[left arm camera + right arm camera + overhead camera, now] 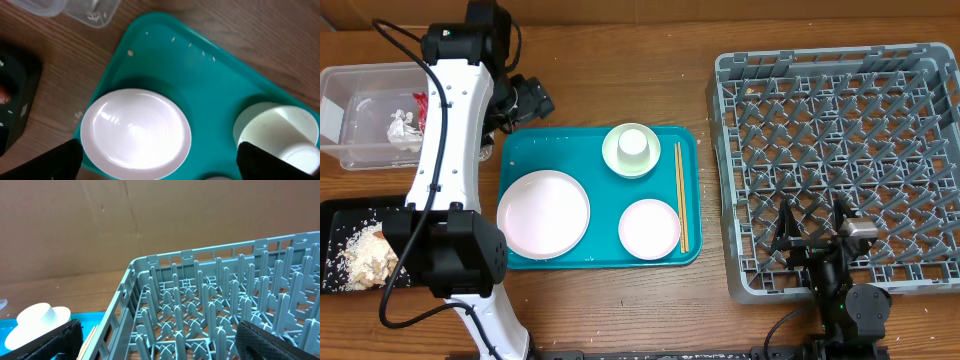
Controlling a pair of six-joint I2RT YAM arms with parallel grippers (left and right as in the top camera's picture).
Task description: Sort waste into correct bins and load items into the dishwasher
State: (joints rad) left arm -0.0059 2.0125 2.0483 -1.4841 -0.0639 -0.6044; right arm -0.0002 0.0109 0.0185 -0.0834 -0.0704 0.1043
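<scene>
- Two claws are being held with fingers wide apart, the left claw (527, 108) and the right claw (812, 235), and nothing is being gripped by either.
- The big white plate (543, 213) is being carried flat on the left side of the teal tray (555, 150).
- The left claw is being held just past the far left corner of the tray, so the plate is lying a little nearer than it.
- The right claw is being held over the near left part of the grey rack (840, 120), well apart from the plate.
- The plate is round, so no long side is being offered. The left arm is being judged the closer one, and the rim looks like the place to pinch.
</scene>
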